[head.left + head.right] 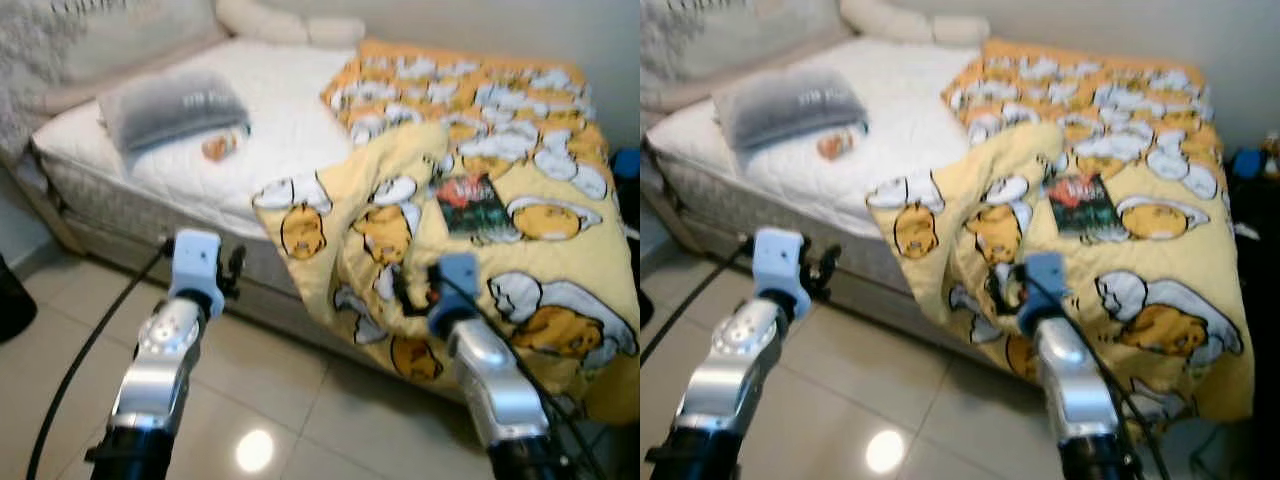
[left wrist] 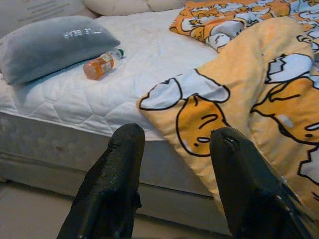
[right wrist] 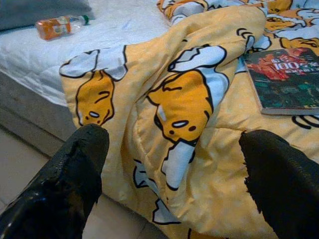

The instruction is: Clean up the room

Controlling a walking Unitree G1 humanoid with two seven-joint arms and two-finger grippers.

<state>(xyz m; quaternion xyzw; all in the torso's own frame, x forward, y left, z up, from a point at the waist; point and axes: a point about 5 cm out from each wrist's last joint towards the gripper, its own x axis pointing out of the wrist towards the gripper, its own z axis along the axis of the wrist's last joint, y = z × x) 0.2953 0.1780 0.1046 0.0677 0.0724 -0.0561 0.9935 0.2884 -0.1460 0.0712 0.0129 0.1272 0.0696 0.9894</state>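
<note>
While the head pictures are a bit blurry, they show a bed (image 1: pixel 150 190) with a white mattress and a yellow blanket (image 1: pixel 480 250) with egg cartoons on it. The blanket covers one side of the bed and hangs down over the edge toward the tile floor (image 1: pixel 300 400), so the bed frame under it is hidden there. A book (image 1: pixel 472 206) with a dark cover lies flat on top of the blanket; its title is too fuzzy to read. A grey pillow (image 1: pixel 170 108) sits on the bare mattress, and a small bottle (image 2: pixel 101 64) with an orange label lies on its side just beside it. The left gripper (image 2: pixel 172 149) is held up in front of the bed's side, fingers spread apart and empty. The right gripper (image 3: pixel 174 149) is close to the hanging fold of blanket, fingers wide apart with nothing between them. The far wall end of the bed is in view at the top.
</note>
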